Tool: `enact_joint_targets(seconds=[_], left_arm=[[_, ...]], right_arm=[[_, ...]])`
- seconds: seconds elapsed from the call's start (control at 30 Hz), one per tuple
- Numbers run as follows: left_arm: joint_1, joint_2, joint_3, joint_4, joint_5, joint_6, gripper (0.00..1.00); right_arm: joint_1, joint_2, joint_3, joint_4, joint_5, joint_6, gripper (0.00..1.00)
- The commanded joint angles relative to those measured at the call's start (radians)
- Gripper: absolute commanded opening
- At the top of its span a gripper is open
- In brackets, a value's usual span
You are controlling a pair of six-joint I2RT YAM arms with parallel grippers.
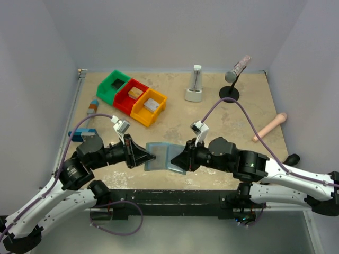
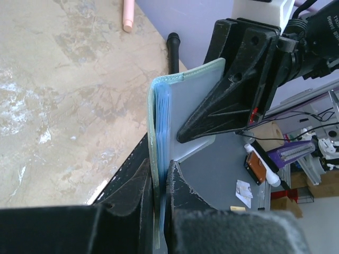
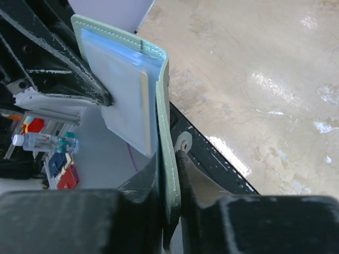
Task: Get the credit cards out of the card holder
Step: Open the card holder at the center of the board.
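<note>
The light teal card holder (image 1: 163, 157) hangs open between my two grippers, above the table's near edge. My left gripper (image 1: 150, 155) is shut on its left panel, and the left wrist view shows its fingers clamping the panel edge (image 2: 157, 159). My right gripper (image 1: 179, 159) is shut on the right panel (image 3: 172, 174), just below the side tab (image 3: 184, 142). A pale blue-grey card (image 3: 114, 84) sits in the pocket of the far panel, with a thin gold edge (image 3: 143, 100) beside it. Blue card edges (image 2: 163, 114) show in the fold. I cannot make out an orange-gold card face.
Green (image 1: 113, 86), red (image 1: 132, 95) and yellow (image 1: 149, 107) bins stand at the back left, two with small blocks in them. A white stand (image 1: 195, 85), a black stand with a grey rod (image 1: 232, 79), a pink stick (image 1: 270, 127) and a blue block (image 1: 80, 135) lie around.
</note>
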State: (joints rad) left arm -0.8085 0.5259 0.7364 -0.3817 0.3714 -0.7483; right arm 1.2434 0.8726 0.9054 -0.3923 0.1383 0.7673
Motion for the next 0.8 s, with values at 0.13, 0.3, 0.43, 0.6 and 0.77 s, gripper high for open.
enact_joint_targets(seconds=[0.13,0.3,0.43,0.6,0.77], left_arm=[[-0.006,-0.047,0.003,0.099,0.029,-0.019,0.16],[-0.006,-0.072,0.000,0.119,0.040,-0.014,0.27],[-0.006,-0.092,-0.005,0.139,0.052,-0.011,0.37],[-0.006,-0.081,-0.006,0.142,0.058,-0.011,0.37],[-0.006,-0.058,-0.011,0.141,0.058,-0.014,0.33]], right_arm=[[-0.032,-0.058,-0.049,0.098,-0.051,0.000,0.00],[-0.047,-0.083,-0.088,0.122,-0.072,0.009,0.00],[-0.052,-0.096,-0.099,0.132,-0.082,0.009,0.00],[-0.052,-0.098,-0.102,0.142,-0.095,0.007,0.00],[-0.052,-0.095,-0.096,0.151,-0.117,0.007,0.00]])
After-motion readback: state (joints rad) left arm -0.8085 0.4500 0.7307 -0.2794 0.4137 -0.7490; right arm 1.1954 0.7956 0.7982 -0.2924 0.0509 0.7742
